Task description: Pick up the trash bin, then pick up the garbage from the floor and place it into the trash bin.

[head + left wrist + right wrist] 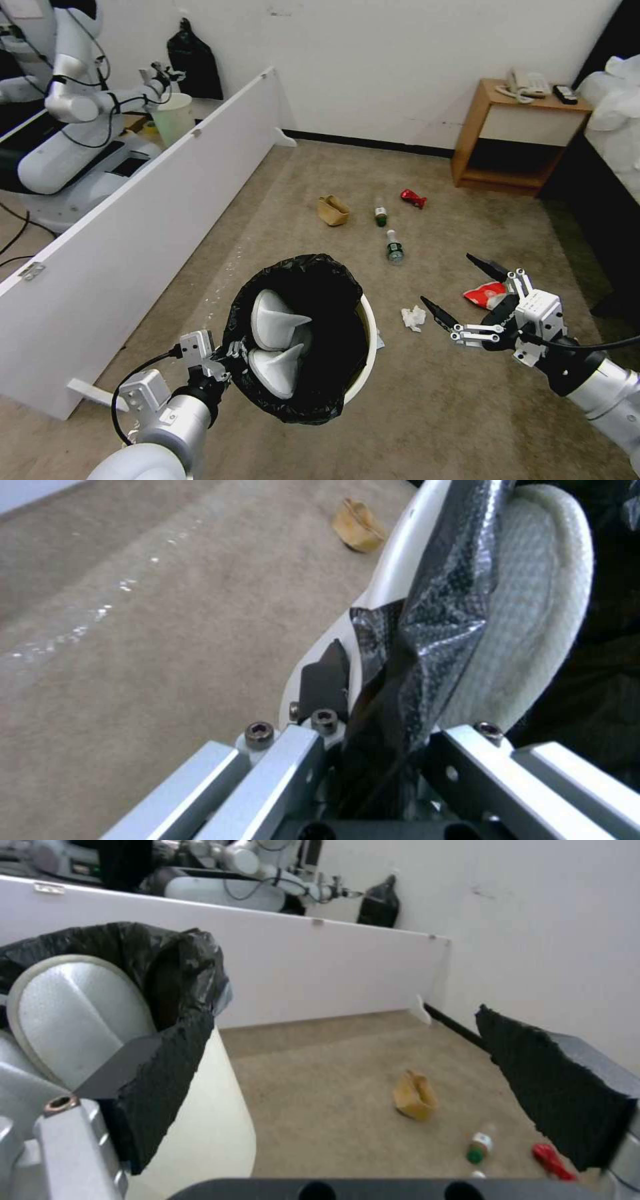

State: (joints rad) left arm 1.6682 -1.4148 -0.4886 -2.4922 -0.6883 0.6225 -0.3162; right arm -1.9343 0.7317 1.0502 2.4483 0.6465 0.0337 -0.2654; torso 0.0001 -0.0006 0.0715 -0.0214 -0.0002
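The trash bin [365, 347], white with a black bag over its rim, hangs in front of me with two white slippers [275, 320] inside. My left gripper [225, 353] is shut on the bin's left rim [393, 575], pinching the bag. My right gripper [445, 277] hangs open to the right of the bin, above a crumpled tissue [413, 317] and a red-white snack packet [485, 293]. Farther out on the carpet lie two bottles [395, 248] [381, 215], a red wrapper [413, 198] and a tan paper bag [333, 210]. The right wrist view shows the bin [200, 1120], a slipper [73, 1010] and the paper bag [415, 1095].
A long white board [133, 220] fences off the left side; behind it are another robot [73, 100] and a pale green bin [172, 117]. A wooden nightstand [513, 133] stands by the far wall, with a dark bed frame [600, 200] along the right.
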